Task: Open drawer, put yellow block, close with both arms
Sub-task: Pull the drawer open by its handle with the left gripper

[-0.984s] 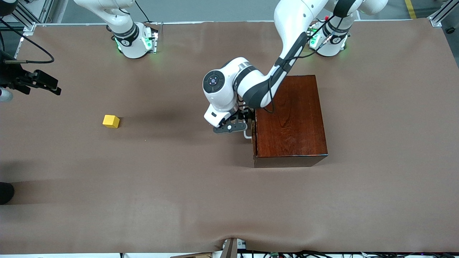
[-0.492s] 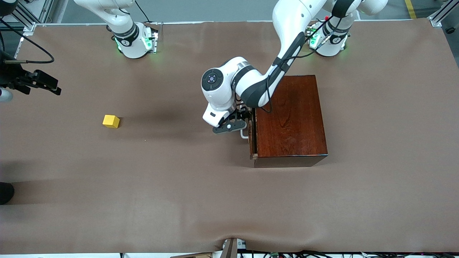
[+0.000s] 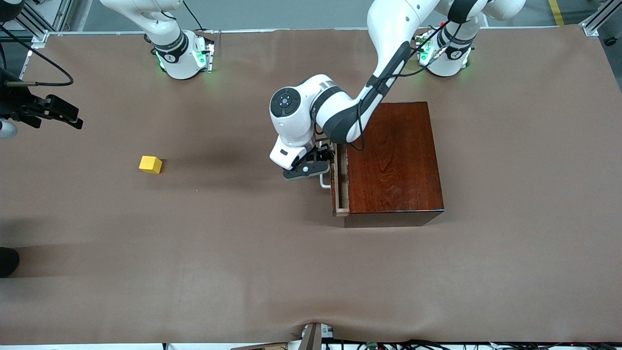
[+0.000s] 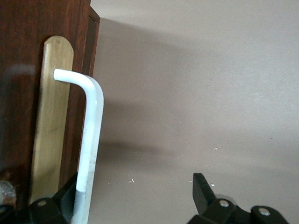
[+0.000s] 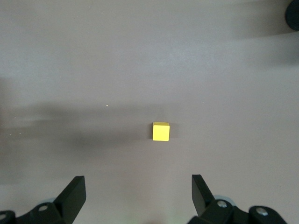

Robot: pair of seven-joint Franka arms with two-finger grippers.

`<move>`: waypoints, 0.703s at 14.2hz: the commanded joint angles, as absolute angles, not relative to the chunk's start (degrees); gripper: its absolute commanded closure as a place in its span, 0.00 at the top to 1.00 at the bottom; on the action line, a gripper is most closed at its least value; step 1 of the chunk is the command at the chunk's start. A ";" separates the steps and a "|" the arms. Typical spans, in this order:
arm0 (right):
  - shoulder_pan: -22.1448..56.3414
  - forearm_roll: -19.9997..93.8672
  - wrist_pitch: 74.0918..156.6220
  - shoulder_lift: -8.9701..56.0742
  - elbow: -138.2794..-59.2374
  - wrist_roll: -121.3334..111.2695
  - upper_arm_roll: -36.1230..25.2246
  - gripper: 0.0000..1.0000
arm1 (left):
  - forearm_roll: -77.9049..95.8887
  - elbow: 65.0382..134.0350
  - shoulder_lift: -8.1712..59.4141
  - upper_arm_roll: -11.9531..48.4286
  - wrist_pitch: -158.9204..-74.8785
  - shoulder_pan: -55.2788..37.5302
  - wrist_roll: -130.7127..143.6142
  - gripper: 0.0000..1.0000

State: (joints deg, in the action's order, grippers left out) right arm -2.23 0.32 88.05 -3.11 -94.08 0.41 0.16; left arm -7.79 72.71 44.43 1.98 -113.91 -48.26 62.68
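The drawer (image 3: 338, 183) stands a small way out of the dark wooden box (image 3: 396, 160), showing a pale strip of tray. Its white handle (image 3: 323, 182) (image 4: 93, 126) lies between the wide-apart fingers of my left gripper (image 3: 318, 160) (image 4: 135, 183), close against one finger (image 4: 65, 191); the gripper is open, not clamped. The yellow block (image 3: 150, 165) (image 5: 161, 131) rests on the table toward the right arm's end. My right gripper (image 3: 58, 113) (image 5: 138, 181) hangs open and empty, high over the table's end by the block.
A brown cloth (image 3: 272, 262) covers the table. The arm bases (image 3: 182, 56) (image 3: 444, 53) stand along the edge farthest from the front camera. A dark object (image 3: 7, 261) pokes in at the right arm's end; cables (image 3: 316, 335) lie at the nearest edge.
The left gripper has moved toward the right arm's end with the handle, and the drawer has slid out of the box. The right gripper and block have not moved.
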 commanded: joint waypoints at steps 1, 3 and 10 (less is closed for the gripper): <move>-2.02 0.18 87.45 -2.72 -93.16 0.62 0.09 1.00 | -8.26 69.70 47.46 2.81 -119.00 -48.78 63.02 1.00; -2.02 0.18 87.45 -2.72 -93.16 0.62 0.17 1.00 | -8.26 69.70 47.46 3.43 -120.84 -48.78 62.76 1.00; -2.02 0.18 87.45 -2.72 -93.16 0.62 0.09 1.00 | -8.17 69.79 47.72 4.48 -121.46 -48.78 58.18 1.00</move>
